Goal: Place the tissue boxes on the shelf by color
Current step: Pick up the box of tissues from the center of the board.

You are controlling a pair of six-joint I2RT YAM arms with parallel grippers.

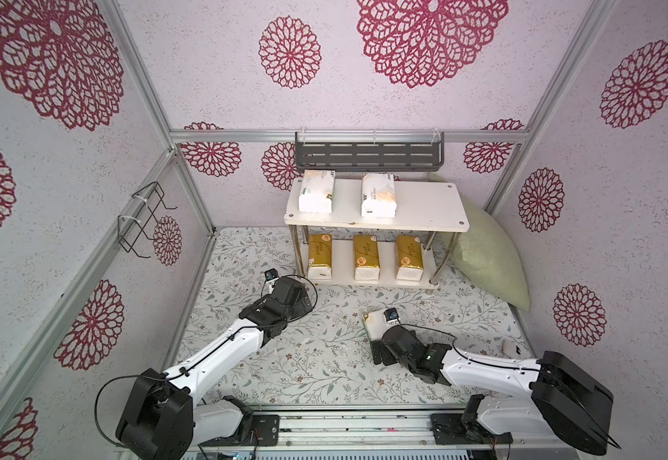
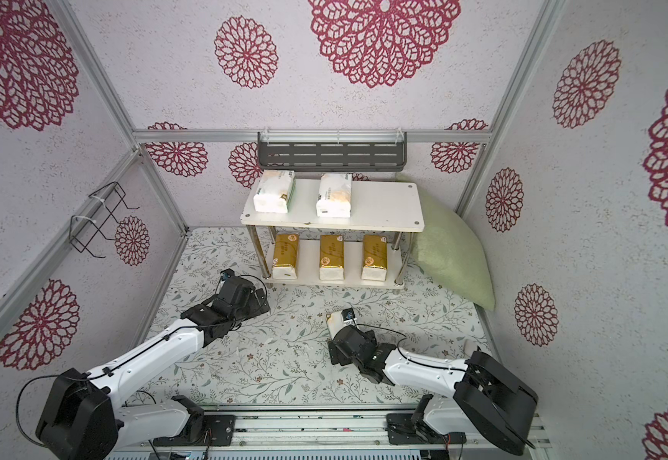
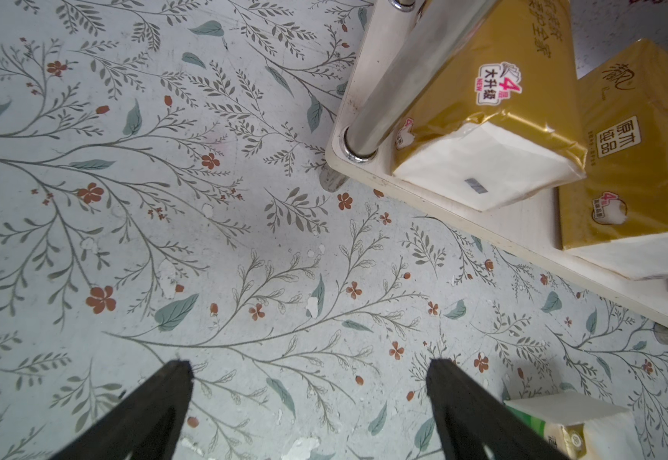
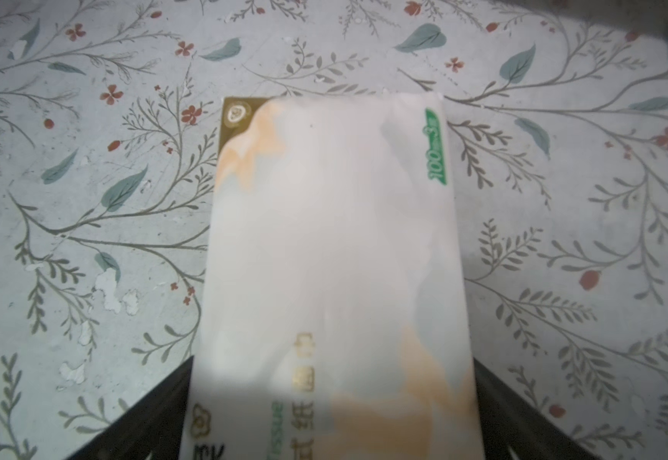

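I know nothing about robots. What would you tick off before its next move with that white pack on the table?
1. Loose pack lies between the fingers of the right tool: ok.
2. Right tool open: ok.
3. Tool touching the pack: cannot tell.
4. Free room on top board beside shelved white packs: ok.
5. Gold packs all on lower board: ok.
6. Left tool open, empty: ok.

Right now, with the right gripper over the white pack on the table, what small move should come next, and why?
Probably close the right gripper on the white pack: its open jaws flank that pack, and the shelf's top board holds only two other white packs, with bare room beside them.
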